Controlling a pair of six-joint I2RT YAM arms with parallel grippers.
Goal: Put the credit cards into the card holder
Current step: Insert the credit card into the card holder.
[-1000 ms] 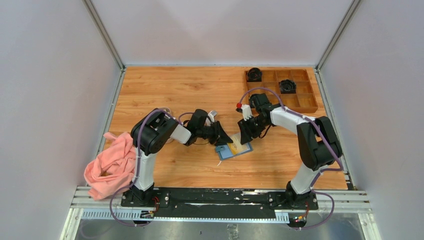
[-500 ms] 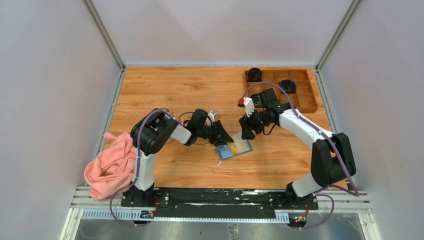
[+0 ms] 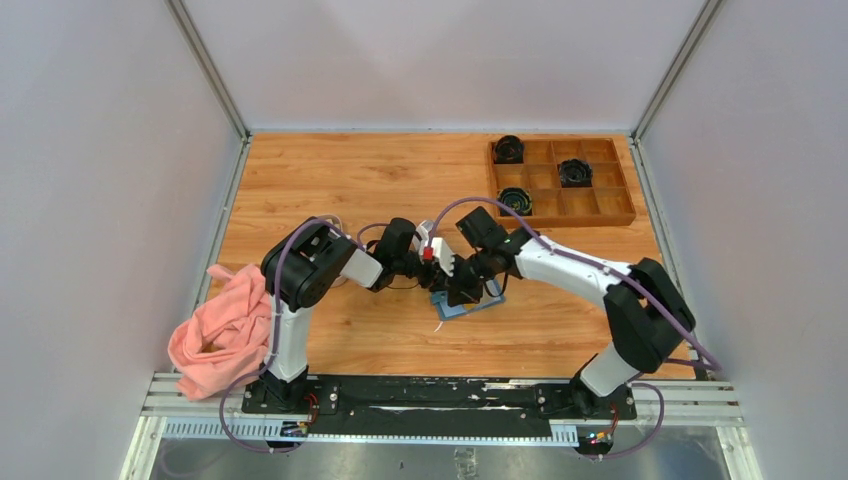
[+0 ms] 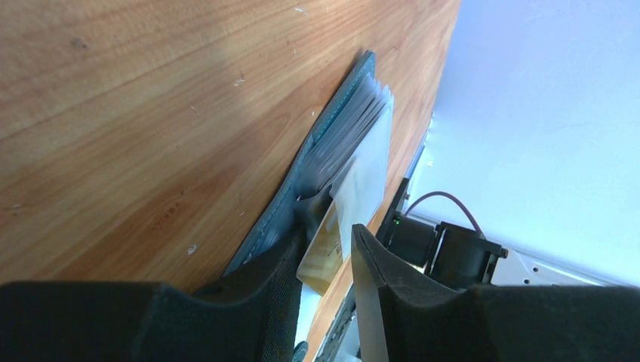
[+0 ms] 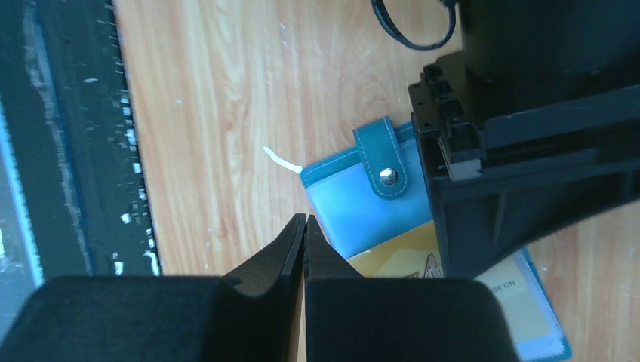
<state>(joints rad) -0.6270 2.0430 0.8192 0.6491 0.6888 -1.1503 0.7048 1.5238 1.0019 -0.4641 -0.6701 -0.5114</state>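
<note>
The teal-blue card holder (image 3: 452,308) lies open on the table at centre. The right wrist view shows its snap tab (image 5: 387,177) and a yellowish credit card (image 5: 400,259) lying in it. The left wrist view shows its teal edge (image 4: 332,128) and clear pockets (image 4: 361,113). My left gripper (image 3: 428,266) sits low at the holder's left edge. Its jaws (image 4: 328,230) stand a little apart, with the yellowish card (image 4: 321,253) showing in the gap. My right gripper (image 3: 463,289) hovers over the holder, shut and empty (image 5: 304,220), above its near-left corner.
A brown wooden compartment tray (image 3: 600,205) with black round parts stands at the back right. A pink cloth (image 3: 220,330) lies at the left front. A small white scrap (image 5: 281,159) lies beside the holder. The black base rail (image 5: 68,151) runs along the near edge.
My right arm has swung left from beside the card holder and now hangs over it, close to my left gripper. My left arm and the card holder have not moved.
</note>
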